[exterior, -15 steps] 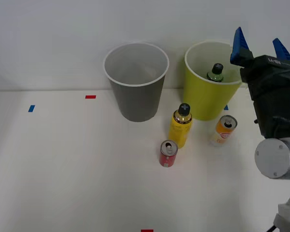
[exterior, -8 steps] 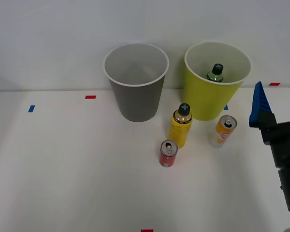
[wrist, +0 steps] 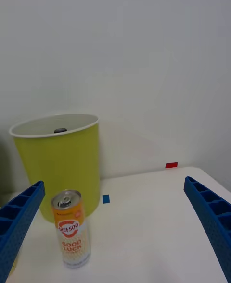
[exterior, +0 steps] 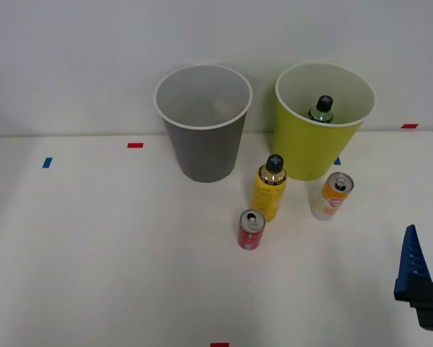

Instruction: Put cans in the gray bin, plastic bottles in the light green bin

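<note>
The gray bin [exterior: 203, 123] and the light green bin [exterior: 323, 119] stand side by side at the back of the table. One plastic bottle with a black cap [exterior: 321, 109] stands inside the light green bin. A yellow bottle [exterior: 269, 189] stands in front of the two bins. The red can [exterior: 251, 230] is upright just in front of it. The orange and white can [exterior: 332, 196] stands in front of the light green bin. My right gripper [wrist: 113, 182] is open and holds nothing, high above the table at the front right, facing the orange and white can [wrist: 71, 229] and the light green bin [wrist: 57, 167]. One blue finger [exterior: 410, 264] shows.
Red tape marks [exterior: 135, 144] [exterior: 409, 126] and a blue one [exterior: 47, 163] lie near the back of the white table; another red mark [exterior: 220, 345] is at the front edge. A plain wall rises right behind the bins.
My right gripper has come away from above the light green bin, dropping down and back toward the front right corner. The bottle stays in that bin.
</note>
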Controlling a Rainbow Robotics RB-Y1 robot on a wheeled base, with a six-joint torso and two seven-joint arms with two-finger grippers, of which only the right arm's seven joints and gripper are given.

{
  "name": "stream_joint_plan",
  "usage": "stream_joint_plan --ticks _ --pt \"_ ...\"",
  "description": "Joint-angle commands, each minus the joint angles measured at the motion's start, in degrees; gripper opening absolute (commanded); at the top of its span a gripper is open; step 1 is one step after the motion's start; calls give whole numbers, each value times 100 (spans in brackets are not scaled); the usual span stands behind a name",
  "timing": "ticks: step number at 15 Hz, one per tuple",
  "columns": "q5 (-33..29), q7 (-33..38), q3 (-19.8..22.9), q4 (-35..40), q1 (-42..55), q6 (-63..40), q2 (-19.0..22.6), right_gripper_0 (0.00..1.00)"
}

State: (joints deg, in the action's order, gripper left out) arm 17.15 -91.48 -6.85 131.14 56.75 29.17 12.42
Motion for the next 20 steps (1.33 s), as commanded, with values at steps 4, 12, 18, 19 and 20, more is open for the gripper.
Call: stream_joint_plan --ticks 4,12,18,19,20 --pt "-494 412 176 -1213 433 686 -20 100" --pt "-2524 3400 694 -2277 398 1723 -556 100" --pt "-3086 3663 887 -2628 442 2180 -802 100" --pt "-3078 3690 887 -2628 433 2180 -758 100" --pt "-3078 3725 887 -2628 433 2180 -662 100"
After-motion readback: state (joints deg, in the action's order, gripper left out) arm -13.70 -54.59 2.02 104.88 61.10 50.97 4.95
